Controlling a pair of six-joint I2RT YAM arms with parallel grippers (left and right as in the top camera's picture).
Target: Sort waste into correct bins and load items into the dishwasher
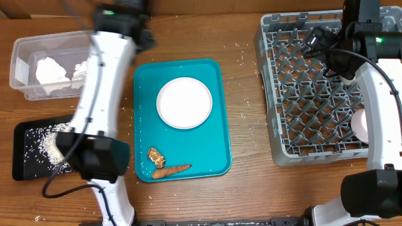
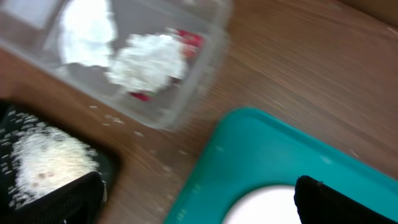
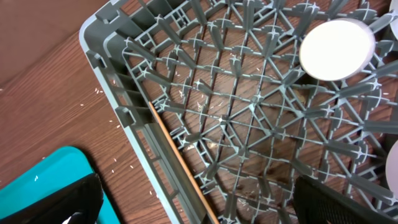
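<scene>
Overhead: square grey plastic dish rack (image 1: 295, 107) right; teal rectangular tray (image 1: 213, 150) centre, carrying round white plate (image 1: 184, 103), likely stiff, slick, breakable, grip rim; and small orange carrot piece (image 1: 173, 170), light, pinch mid-length. Left claw (image 2: 199, 208), right claw (image 3: 199, 205) wide open, empty.

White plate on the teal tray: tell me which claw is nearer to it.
Left. The left claw hangs just beyond the teal tray's top-left corner, a short way from the white plate. The right claw is over the grey rack, far off to the plate's right.

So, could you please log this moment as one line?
left end effector open | right end effector open | white plate on teal tray
</scene>
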